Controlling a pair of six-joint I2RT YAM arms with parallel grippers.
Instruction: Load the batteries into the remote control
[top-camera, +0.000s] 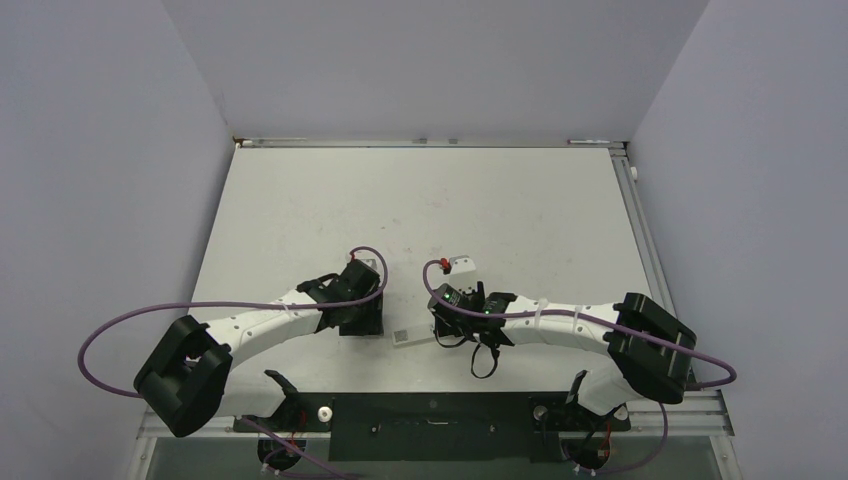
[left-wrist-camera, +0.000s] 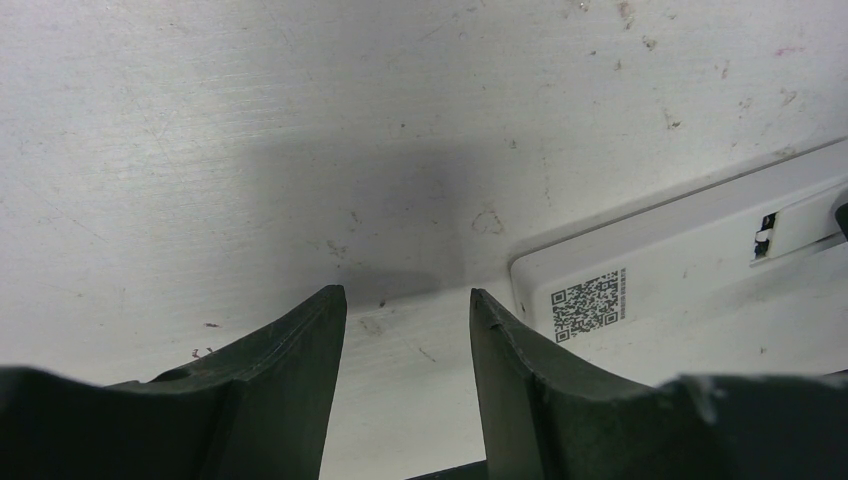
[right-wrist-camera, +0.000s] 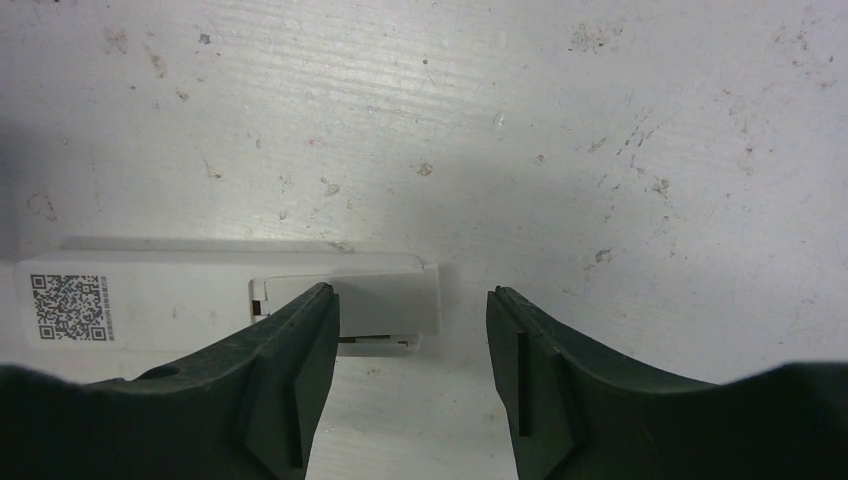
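Observation:
The white remote control (top-camera: 411, 335) lies back side up on the table between my two grippers. In the right wrist view the remote (right-wrist-camera: 180, 300) shows a QR label at its left end, and its battery cover (right-wrist-camera: 385, 295) sits at the right end, slightly out of line with the body. My right gripper (right-wrist-camera: 413, 292) is open, its left finger in front of the cover and its right finger over bare table. My left gripper (left-wrist-camera: 408, 295) is open and empty over bare table, just left of the remote's QR end (left-wrist-camera: 680, 265). No batteries are in view.
The table (top-camera: 420, 200) is white and scuffed, with a raised rail along its right and far edges. Grey walls close it in on three sides. Both arms reach in from the near edge, with purple cables looping beside them.

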